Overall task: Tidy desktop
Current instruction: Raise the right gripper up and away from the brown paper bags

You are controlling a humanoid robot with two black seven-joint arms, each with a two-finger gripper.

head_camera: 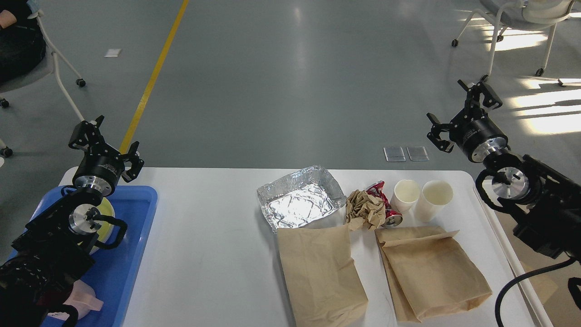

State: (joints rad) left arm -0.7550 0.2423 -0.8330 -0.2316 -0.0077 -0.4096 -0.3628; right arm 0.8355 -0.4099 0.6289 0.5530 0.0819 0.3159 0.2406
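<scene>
The white desktop [204, 236] carries litter: a crumpled foil tray [299, 197], a crumpled brown paper ball [364, 210], a crushed red can [385, 204], two white paper cups [405, 194] [433, 199] and two flat brown paper bags [320, 272] [431, 270]. My left gripper [105, 141] is open and empty above the far end of the blue tray [131, 254]. My right gripper [463, 111] is open and empty, raised beyond the desktop's far right corner, up and right of the cups.
The blue tray holds a yellow-green round item [105, 217] and a pale pink item [84, 293], both partly hidden by my left arm. A white bin's rim [513, 263] shows past the right edge. Wheeled chairs [513, 27] stand on the floor behind.
</scene>
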